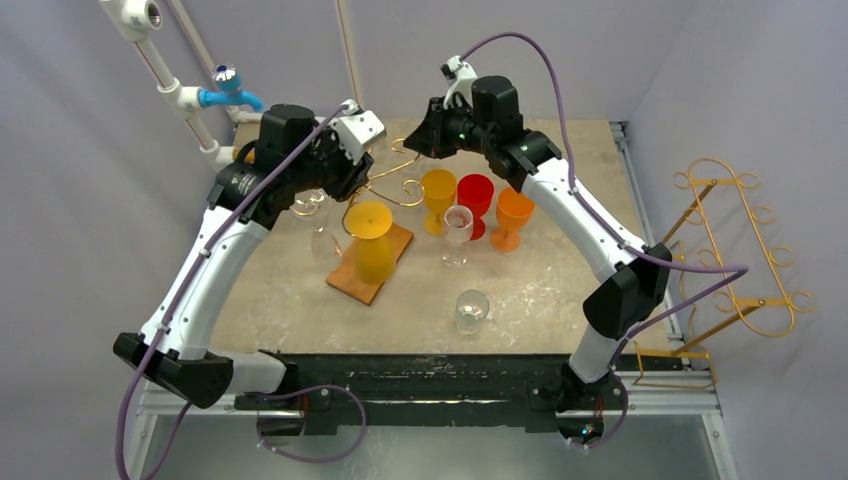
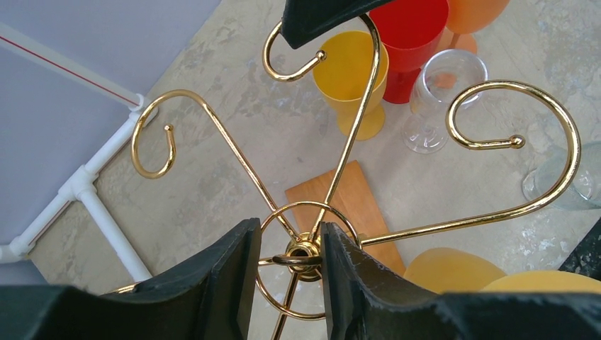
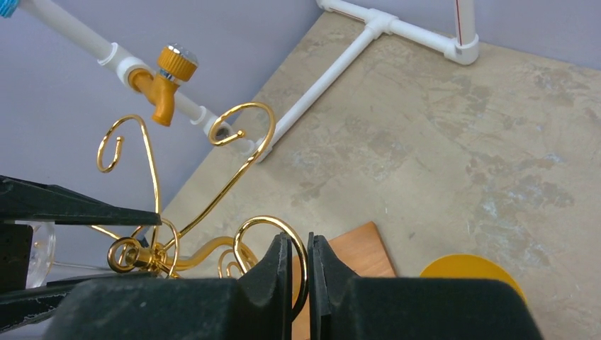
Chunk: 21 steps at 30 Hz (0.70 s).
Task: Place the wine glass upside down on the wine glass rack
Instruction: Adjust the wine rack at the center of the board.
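Note:
The gold wire wine glass rack stands at the back middle of the table, with curled arms spreading from a central hub. My left gripper sits over the hub, its jaws still part open around the small ring on top. My right gripper is shut on one curled arm, with the wire between its pads. A clear wine glass stands upright right of the rack, and another clear glass sits nearer the front. An upside-down yellow glass is over a wooden board under the rack.
Yellow, red and orange goblets stand right of the rack. More clear glass shows left of the board. White pipes with a blue tap run along the back left. A second gold rack hangs off the table's right side.

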{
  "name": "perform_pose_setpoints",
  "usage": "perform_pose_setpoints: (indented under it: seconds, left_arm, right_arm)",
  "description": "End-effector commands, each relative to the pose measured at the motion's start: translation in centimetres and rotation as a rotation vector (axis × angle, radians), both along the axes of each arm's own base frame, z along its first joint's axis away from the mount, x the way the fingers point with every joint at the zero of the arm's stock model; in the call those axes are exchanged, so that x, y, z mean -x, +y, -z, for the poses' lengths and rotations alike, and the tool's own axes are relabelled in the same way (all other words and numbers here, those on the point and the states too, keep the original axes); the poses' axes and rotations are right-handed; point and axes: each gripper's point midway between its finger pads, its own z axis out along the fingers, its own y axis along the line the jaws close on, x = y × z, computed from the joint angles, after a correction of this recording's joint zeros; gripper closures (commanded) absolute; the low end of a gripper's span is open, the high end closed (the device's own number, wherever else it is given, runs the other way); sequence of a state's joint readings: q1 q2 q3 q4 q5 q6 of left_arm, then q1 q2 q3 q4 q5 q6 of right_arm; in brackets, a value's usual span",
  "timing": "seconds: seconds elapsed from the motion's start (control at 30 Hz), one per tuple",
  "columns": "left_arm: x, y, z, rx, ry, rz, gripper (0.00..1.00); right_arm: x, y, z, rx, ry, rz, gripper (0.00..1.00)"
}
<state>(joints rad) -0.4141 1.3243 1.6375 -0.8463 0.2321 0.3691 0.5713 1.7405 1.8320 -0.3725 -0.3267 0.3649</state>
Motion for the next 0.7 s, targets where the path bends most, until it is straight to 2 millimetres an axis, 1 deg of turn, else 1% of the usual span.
perform_pose_setpoints:
  seconds: [0.0, 0.2, 0.3, 0.37, 0.57, 0.67]
  left_arm:
    - [-0.5, 1.6, 0.0, -0.056, -0.041, -0.047, 0.61]
    - [-1.1, 2.0, 0.4, -0.084, -0.058, -0.066, 0.62]
    - [-1.6, 2.2, 0.4, -0.100, -0.072, -0.077, 0.64]
    - [-1.9, 2.3, 0.4, -0.112, -0.086, -0.082, 0.64]
    - [-2.9, 2.5, 0.3, -0.134, -0.123, -0.092, 0.67]
    - [-3.4, 2.5, 0.4, -0.140, -0.126, -0.099, 0.67]
  right_arm:
    - [1.8, -0.1, -2.7, -0.068, -0.044, -0.045, 0.93]
    - [2.3, -0.8, -2.9, -0.080, -0.044, -0.022, 0.98]
    - [2.3, -1.2, -2.7, -0.086, -0.025, 0.009, 1.00]
    - [2.1, -1.7, -2.3, -0.085, -0.016, 0.050, 1.00]
    - [2.8, -2.7, -1.7, -0.127, -0.008, 0.102, 1.00]
    - [3.3, -2.9, -1.7, -0.152, -0.003, 0.110, 1.00]
